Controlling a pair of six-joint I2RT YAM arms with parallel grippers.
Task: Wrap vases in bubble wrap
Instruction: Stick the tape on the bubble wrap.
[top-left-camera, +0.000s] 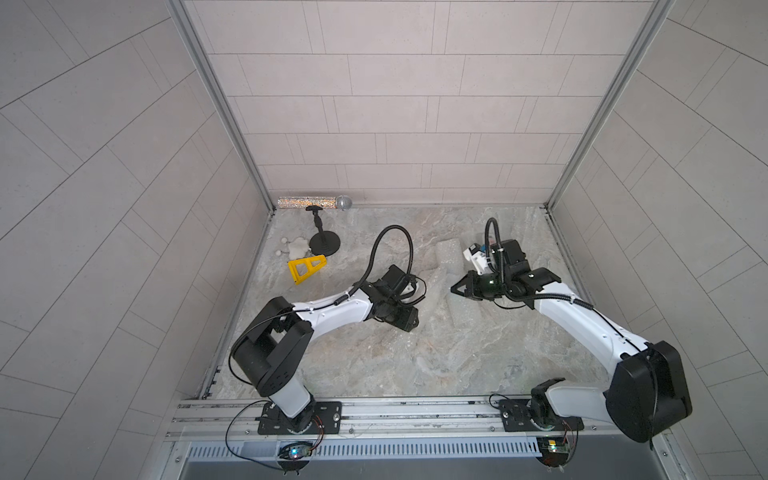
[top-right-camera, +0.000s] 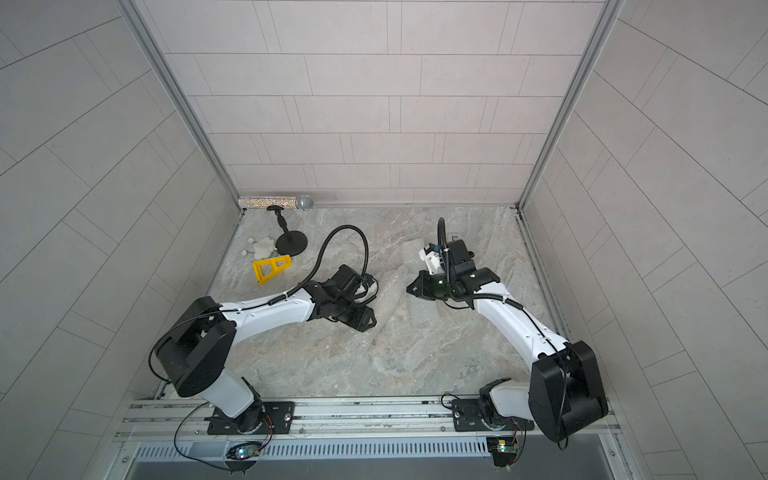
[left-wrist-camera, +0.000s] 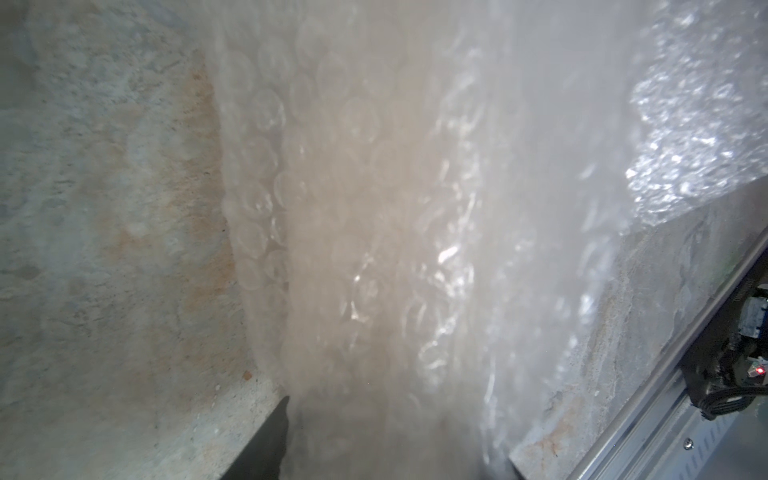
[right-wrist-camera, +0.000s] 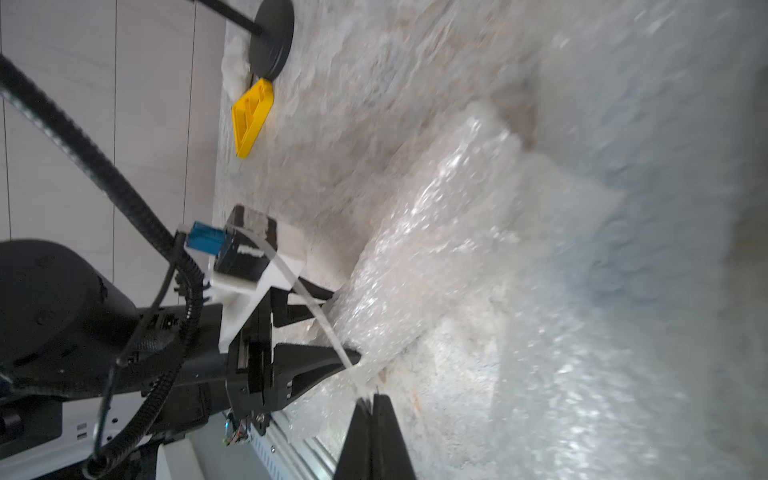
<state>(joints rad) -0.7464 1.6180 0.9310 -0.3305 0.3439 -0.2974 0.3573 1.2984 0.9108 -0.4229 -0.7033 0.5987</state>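
The left gripper (right-wrist-camera: 345, 325) had its jaws clamped on the bunched bubble wrap (right-wrist-camera: 436, 249). The right gripper (right-wrist-camera: 373, 401), jaws together, was positioned at the wrap's edge.

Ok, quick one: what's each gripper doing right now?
Left gripper: closed on a bunched roll of bubble wrap, jaws part-way apart around it.
Right gripper: shut; whether it pinches the wrap's edge cannot be told.
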